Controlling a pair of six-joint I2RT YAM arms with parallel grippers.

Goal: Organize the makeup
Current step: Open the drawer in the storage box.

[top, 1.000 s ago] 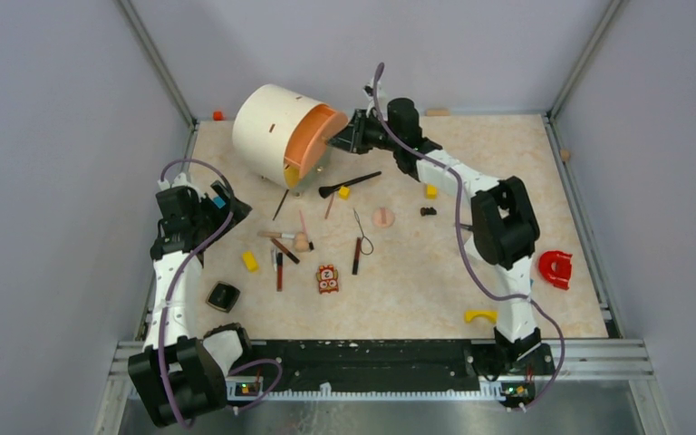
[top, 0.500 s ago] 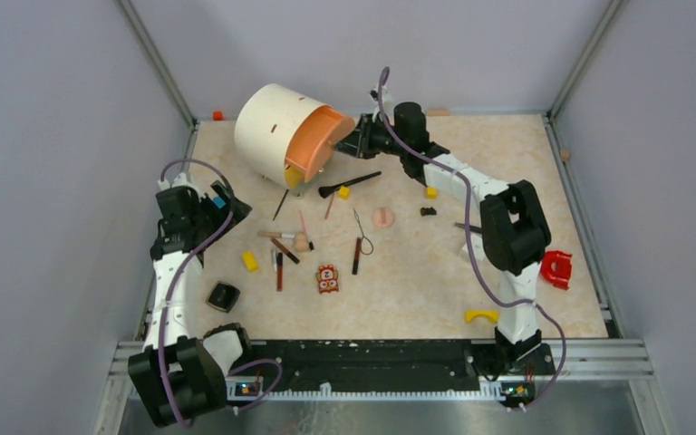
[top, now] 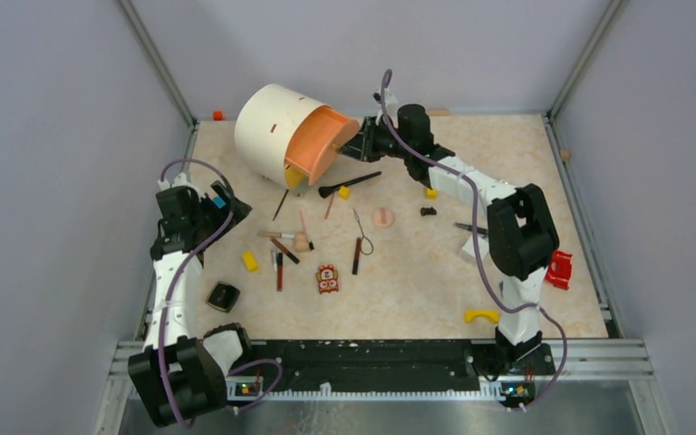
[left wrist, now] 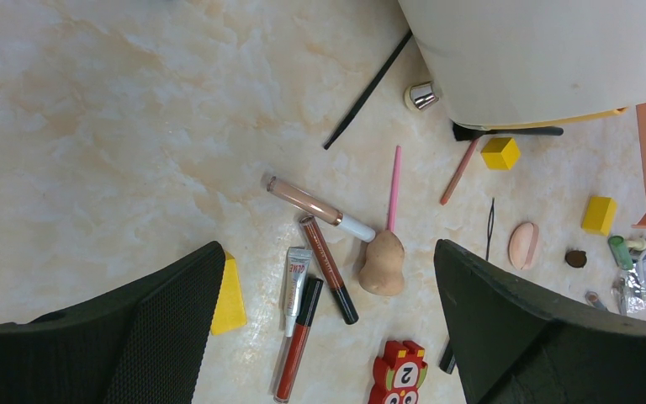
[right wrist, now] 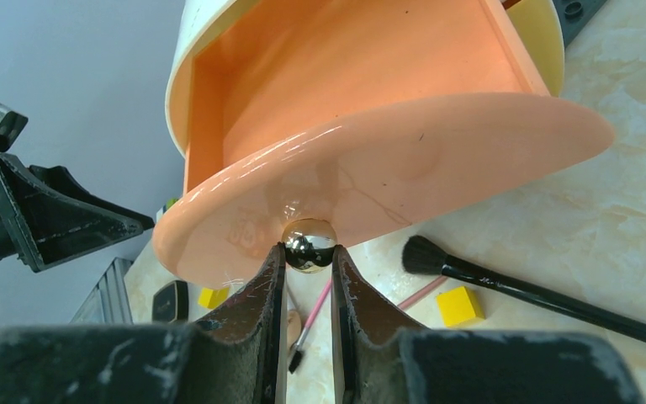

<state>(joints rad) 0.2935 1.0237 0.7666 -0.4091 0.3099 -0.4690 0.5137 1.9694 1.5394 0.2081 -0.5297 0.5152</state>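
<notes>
The makeup lies scattered mid-table: a black brush (top: 352, 183), a peach puff (top: 382, 217), a black wire loop (top: 361, 231), a beige sponge (top: 301, 241) and several tubes and pencils (top: 278, 265). My left gripper (top: 227, 204) hovers open above them, and its wrist view shows a red gloss tube (left wrist: 299, 349), a brown tube (left wrist: 328, 268) and the sponge (left wrist: 383, 265) between the fingers (left wrist: 168, 311). My right gripper (right wrist: 307, 252) is shut on the metal knob (right wrist: 309, 242) of the orange drawer (right wrist: 404, 160). That drawer (top: 315, 140) sticks out of the cream round case (top: 267, 127).
Yellow blocks (top: 250, 261) (top: 343, 191) (top: 430, 191), an orange-red owl figure (top: 328, 278) and a black compact (top: 223, 296) lie among the makeup. A red horseshoe piece (top: 559, 269) and a yellow arch (top: 480, 315) sit at the right. Grey walls enclose the table.
My right gripper has drawn back to the right with the knob, and the orange drawer has slid further out of the case. The left arm has not moved.
</notes>
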